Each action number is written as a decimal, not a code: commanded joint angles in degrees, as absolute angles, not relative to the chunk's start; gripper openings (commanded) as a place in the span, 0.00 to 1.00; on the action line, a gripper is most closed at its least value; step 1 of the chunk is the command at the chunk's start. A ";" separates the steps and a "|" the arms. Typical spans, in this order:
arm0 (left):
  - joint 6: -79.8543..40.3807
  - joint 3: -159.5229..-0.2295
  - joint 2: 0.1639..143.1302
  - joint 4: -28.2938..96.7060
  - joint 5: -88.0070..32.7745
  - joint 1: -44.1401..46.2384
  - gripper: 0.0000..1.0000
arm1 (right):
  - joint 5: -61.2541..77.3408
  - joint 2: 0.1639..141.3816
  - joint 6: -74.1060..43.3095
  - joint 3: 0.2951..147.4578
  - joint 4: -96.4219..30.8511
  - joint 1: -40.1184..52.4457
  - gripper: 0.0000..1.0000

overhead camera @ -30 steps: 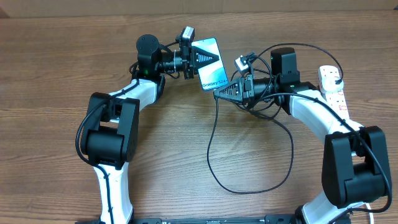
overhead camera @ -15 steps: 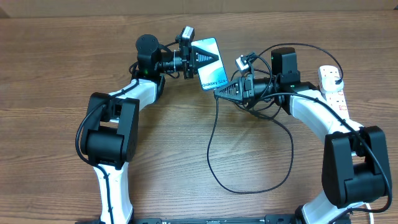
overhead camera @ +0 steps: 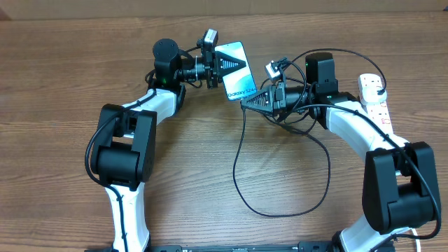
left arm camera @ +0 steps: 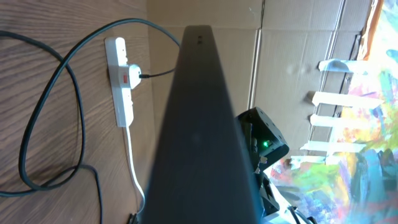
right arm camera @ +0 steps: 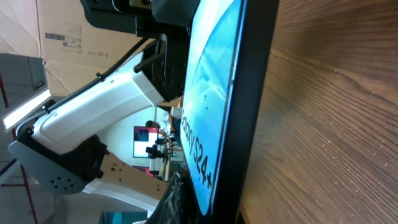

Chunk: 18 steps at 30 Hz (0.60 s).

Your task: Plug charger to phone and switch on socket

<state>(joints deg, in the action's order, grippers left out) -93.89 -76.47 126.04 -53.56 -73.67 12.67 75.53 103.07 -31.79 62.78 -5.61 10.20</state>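
My left gripper (overhead camera: pixel 225 68) is shut on the phone (overhead camera: pixel 236 72) and holds it tilted above the table, its blue "Galaxy S24" screen facing up. In the left wrist view the phone's dark edge (left arm camera: pixel 200 130) fills the middle. My right gripper (overhead camera: pixel 247 104) is at the phone's lower end, shut on the tip of the charger (overhead camera: pixel 236 164), whose black cable loops down over the table. In the right wrist view the phone (right arm camera: pixel 214 93) stands very close; one dark finger (right arm camera: pixel 176 198) shows beside it, and the connector is hidden. The socket (overhead camera: pixel 374 96) lies at the far right with a white plug in it.
The socket also shows in the left wrist view (left arm camera: pixel 119 84), with its white cord (left arm camera: pixel 133 165) and the black cable (left arm camera: pixel 28 134) on the wooden table (overhead camera: pixel 63 84). Cardboard boxes (left arm camera: pixel 298 37) stand behind the table.
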 commanded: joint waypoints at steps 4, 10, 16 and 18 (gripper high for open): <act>-92.36 -76.77 125.36 -54.06 -77.87 14.70 0.05 | 72.01 102.02 -34.00 64.14 -3.05 9.89 0.04; -92.36 -76.77 125.36 -54.11 -78.22 15.46 0.04 | 70.57 102.02 -34.35 64.14 -3.16 9.89 0.04; -92.09 -76.77 125.36 -54.08 -76.55 14.57 0.04 | 76.69 102.02 -34.28 64.14 -3.25 9.89 0.04; -91.68 -76.77 125.36 -54.06 -75.37 13.61 0.04 | 78.37 102.02 -34.26 64.14 -3.31 9.89 0.04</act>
